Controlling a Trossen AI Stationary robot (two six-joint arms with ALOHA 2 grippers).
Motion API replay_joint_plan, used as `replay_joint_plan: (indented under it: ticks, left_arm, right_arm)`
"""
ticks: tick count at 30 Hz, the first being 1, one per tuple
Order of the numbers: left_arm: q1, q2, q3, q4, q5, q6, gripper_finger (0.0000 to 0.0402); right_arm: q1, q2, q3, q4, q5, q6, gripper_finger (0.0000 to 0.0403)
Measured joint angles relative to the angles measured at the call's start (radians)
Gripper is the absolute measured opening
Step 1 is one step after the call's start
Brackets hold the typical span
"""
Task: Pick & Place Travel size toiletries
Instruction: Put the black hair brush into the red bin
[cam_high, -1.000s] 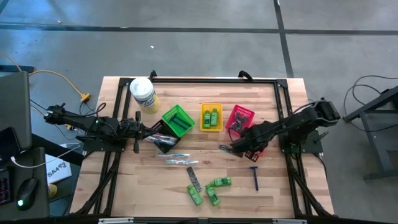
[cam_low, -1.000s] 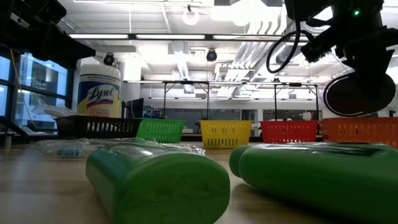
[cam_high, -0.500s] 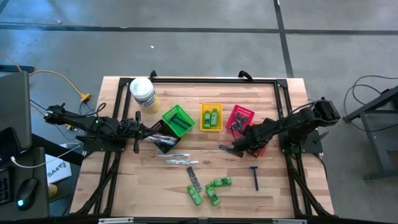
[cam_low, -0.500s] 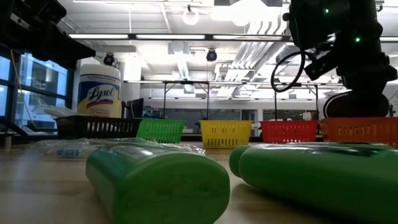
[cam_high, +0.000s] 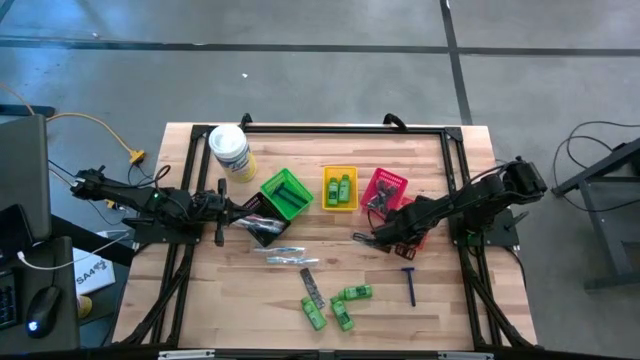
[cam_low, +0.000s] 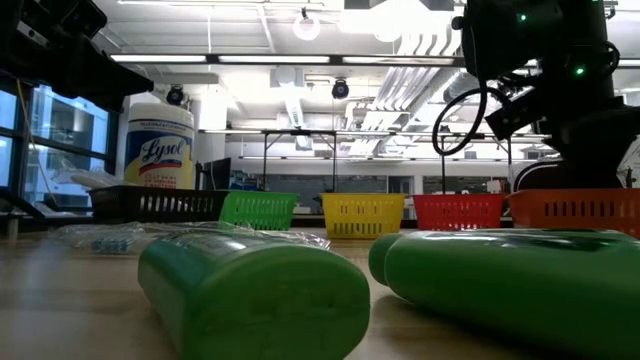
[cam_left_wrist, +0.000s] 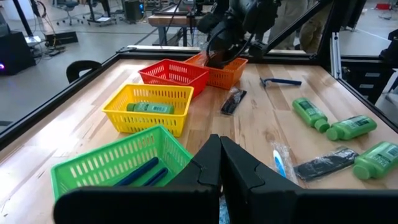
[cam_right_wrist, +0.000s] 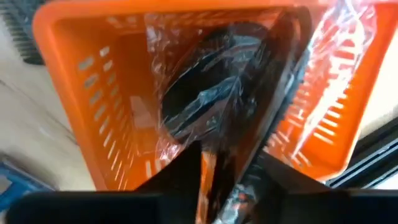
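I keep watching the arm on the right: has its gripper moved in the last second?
Yes. The right gripper, holding a round dark packet, came down into the orange basket.

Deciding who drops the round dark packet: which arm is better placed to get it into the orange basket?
Right. Its gripper already holds the round dark packet over the orange basket; the left gripper waits at the black basket.

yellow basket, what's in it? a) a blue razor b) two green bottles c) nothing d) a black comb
b: the overhead view shows two green bottles lying side by side inside the yellow basket; the blue razor lies out on the table.
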Motion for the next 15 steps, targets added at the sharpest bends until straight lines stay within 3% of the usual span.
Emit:
replay_joint_plan:
  ticks: [4,9,15]
  left_arm:
    - [0.0,0.0,0.0,-0.004,0.0,0.0,0.0]
    - [0.0,0.0,0.0,-0.003,0.0,0.0,0.0]
    - [0.0,0.0,0.0,-0.003,0.0,0.0,0.0]
  right_arm:
    - [0.0,0.0,0.0,-0.003,-0.03,-0.03,0.0148]
    - [0.0,0.0,0.0,-0.024,-0.14,-0.128,0.022]
    - [-0.004,0.0,0.006,-0.097,-0.181,-0.124,0.026]
